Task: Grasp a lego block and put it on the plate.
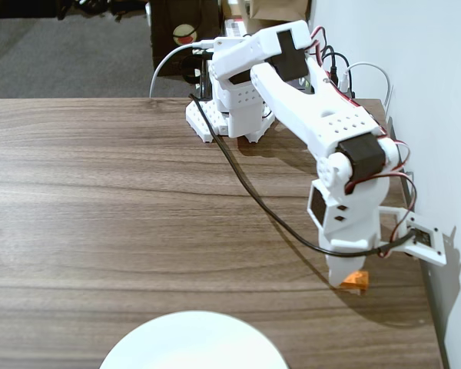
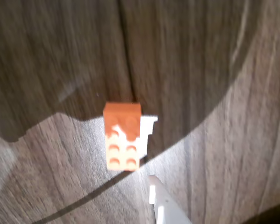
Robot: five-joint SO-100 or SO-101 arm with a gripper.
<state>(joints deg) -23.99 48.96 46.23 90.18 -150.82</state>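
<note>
The orange lego block [image 1: 356, 281] lies on the wooden table near its right edge, studs up. My gripper [image 1: 343, 274] hangs straight down just over it and hides its left part in the fixed view. In the wrist view the block [image 2: 122, 137] sits at mid-frame, half in shadow, and one white finger [image 2: 164, 211] shows below and to its right, apart from it. The other finger is out of view, so the jaws stand apart with nothing between them. The white plate [image 1: 194, 342] is at the bottom edge of the fixed view, left of the block, partly cut off.
A black cable [image 1: 250, 192] runs from the arm's base [image 1: 230, 115] across the table to the wrist. A wall [image 1: 438, 92] stands close along the table's right edge, with a white bracket [image 1: 429, 244] by the gripper.
</note>
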